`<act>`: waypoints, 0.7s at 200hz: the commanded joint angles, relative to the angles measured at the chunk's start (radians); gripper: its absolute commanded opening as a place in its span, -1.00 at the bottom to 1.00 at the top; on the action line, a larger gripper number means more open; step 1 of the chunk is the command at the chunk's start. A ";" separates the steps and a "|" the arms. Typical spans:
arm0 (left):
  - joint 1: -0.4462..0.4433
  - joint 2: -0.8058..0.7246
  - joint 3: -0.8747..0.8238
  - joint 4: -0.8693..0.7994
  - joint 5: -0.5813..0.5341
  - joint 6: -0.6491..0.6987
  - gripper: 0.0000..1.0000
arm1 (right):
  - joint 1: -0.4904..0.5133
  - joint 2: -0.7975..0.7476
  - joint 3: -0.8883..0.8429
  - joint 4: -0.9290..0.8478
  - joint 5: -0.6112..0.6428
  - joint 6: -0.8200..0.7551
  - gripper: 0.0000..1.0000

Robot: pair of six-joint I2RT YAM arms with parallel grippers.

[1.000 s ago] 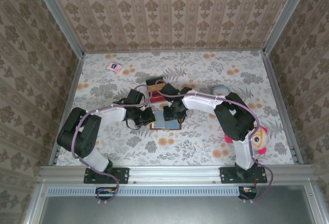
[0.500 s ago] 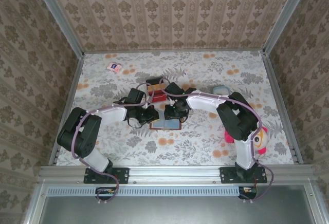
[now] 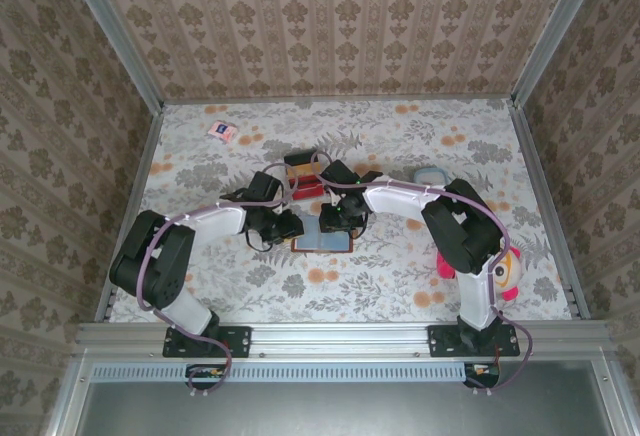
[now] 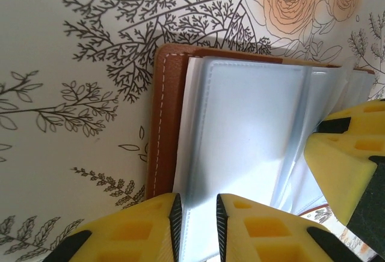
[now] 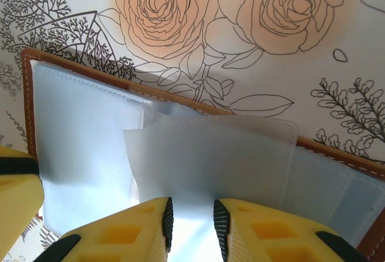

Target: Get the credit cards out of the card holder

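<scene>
Floral-cloth table (image 3: 400,286) with open card holder (image 3: 322,242), pink-and-white packet (image 3: 223,130)

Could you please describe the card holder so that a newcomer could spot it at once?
On the floral tablecloth, look between the two arms, mid-table. The open brown leather-look card holder lies flat there, showing pale blue plastic sleeves. The red-and-orange tray just behind it has no sleeves.

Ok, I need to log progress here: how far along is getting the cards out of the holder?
Done: the card holder lies open, its clear sleeves exposed. In hand: the left gripper straddles a sleeve edge, and the right gripper has a lifted sleeve between its fingers; whether either is pinching is unclear. Left: no card can be seen coming out, so pulling them is yet to do.
</scene>
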 commanded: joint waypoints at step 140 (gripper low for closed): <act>-0.026 0.020 0.037 0.066 0.125 0.006 -0.91 | -0.002 0.052 -0.049 -0.022 0.011 0.019 -0.43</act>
